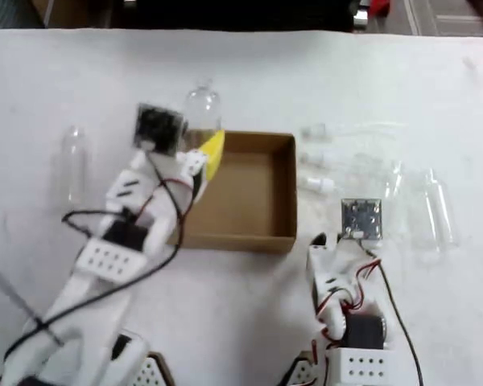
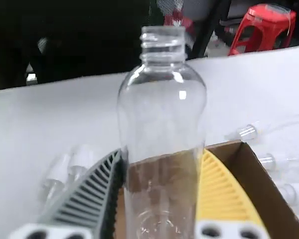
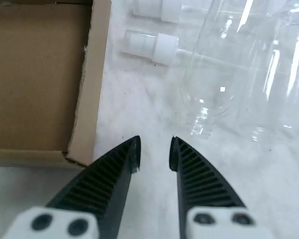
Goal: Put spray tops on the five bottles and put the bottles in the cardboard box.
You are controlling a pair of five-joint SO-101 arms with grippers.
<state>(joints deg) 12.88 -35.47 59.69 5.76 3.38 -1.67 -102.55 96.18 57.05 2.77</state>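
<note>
We find the left gripper (image 2: 162, 162) clamped on a clear bottle (image 2: 162, 99). 1 grey finger and 1 yellow finger press on opposite sides of its lower body. The bottle stands upright with its threaded neck open at the top. In the high view it sits at the far left corner of the cardboard box (image 1: 240, 240). We cannot tell whether its base is inside the box or over the bench (image 1: 249, 72).

The right gripper (image 3: 154, 149) has its 2 black fingers apart, with a narrow gap between them. It is over the bench just beside the box's near right corner. Spray tops (image 3: 157, 47) lie farther on, near the box wall. Loose bottles (image 3: 249, 64) lie on their sides beside them. A spare bottle (image 1: 74, 161) lies left of the left arm.
</note>
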